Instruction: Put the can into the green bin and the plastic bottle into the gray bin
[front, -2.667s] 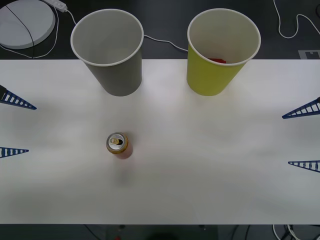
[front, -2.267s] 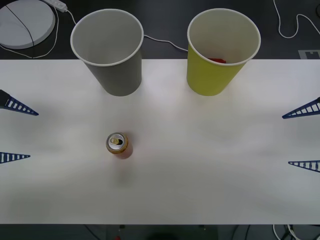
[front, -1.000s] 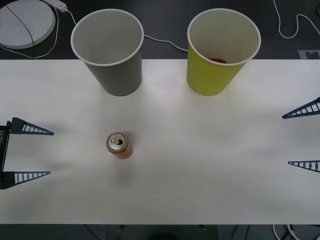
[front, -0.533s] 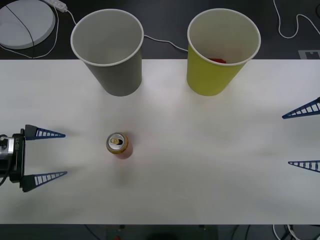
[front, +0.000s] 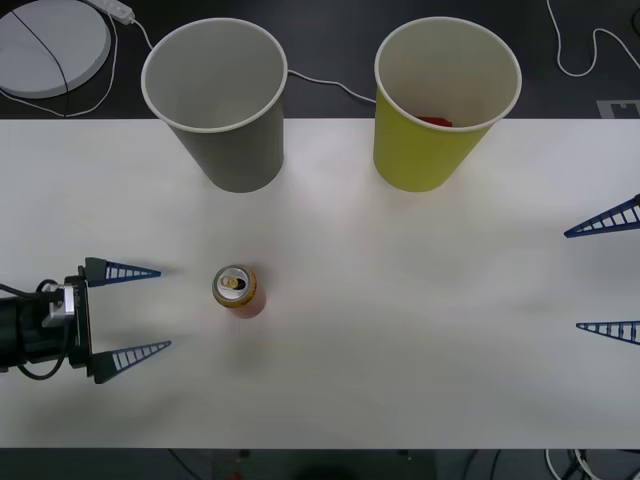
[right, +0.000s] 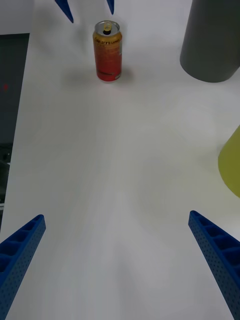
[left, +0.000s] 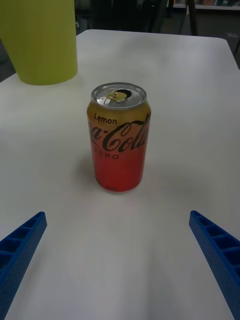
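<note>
We see the can (front: 236, 290) standing upright on the white table (front: 400, 320), left of the middle and well in front of the two bins; its silver top faces up and its body runs from gold down to orange-red, with dark script lettering on the side that faces the left wrist camera (left: 119, 137); the left gripper (front: 132, 311) sits low over the table at the left, its two blue ribbed fingers spread apart and pointing toward the can, with the can just beyond their tips and nothing between them; the gray bin (front: 218, 100) stands at the far edge on the left and the green bin (front: 443, 100) at the far edge on the right, both upright and well apart from each other; something red lies low inside the green bin; the right gripper (front: 607, 273) waits at the table's right edge, its fingers also apart and holding nothing; from the right wrist we see the can (right: 107, 50) far off across the bare table
</note>
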